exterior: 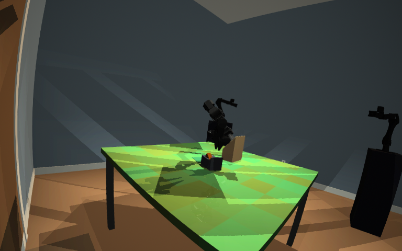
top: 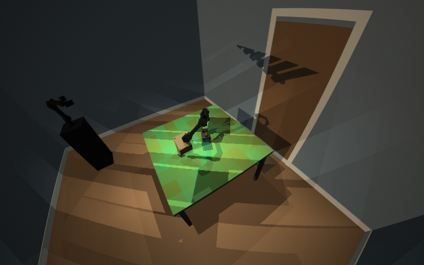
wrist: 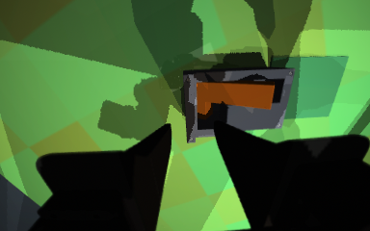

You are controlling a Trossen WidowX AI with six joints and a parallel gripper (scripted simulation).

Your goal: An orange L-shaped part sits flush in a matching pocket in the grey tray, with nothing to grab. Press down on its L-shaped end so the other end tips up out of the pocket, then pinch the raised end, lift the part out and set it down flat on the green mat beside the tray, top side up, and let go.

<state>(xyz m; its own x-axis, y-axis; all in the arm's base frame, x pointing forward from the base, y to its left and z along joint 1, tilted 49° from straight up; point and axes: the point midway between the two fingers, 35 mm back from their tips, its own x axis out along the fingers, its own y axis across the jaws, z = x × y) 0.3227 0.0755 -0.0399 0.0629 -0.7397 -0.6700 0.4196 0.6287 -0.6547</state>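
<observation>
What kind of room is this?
Probably a bare test room, not a home: a robot arm on a green-topped table, a wooden floor, a door, little else.

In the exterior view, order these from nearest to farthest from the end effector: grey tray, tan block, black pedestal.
1. Grey tray, just below the end effector.
2. Tan block, beside it on the right.
3. Black pedestal, on the floor, far right.

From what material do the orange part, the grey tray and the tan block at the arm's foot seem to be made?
Orange part: probably matte plastic; flat even colour, no shine.
Grey tray: plastic or painted metal, I cannot tell which; dull grey, bevelled rim, small dots at the corners that may be screws.
Tan block: perhaps wood or cardboard; plain matte tan, no visible grain.
</observation>
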